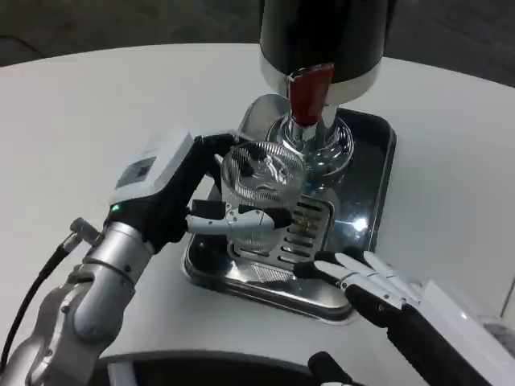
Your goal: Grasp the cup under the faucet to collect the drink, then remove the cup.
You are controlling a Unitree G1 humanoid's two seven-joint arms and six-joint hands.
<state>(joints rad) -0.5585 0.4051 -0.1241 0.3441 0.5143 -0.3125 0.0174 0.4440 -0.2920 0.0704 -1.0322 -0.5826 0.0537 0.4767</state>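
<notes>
A clear ribbed glass cup [261, 181] is held above the slotted drip grate [302, 229], a little to the left of the faucet with the red lever [310, 92]. My left hand [181, 197] wraps around the cup from the left, with fingers [237, 219] across its front. The black drink dispenser [326, 36] rises at the top, its chrome spout [306, 137] just right of the cup's rim. My right hand [366, 281] lies at the tray's front right corner, fingers apart and holding nothing.
The dispenser sits on a shiny steel tray [374, 177] in the middle of a round white table [96, 112]. A black cable [32, 293] runs along my left forearm. The table's curved front edge lies below the tray.
</notes>
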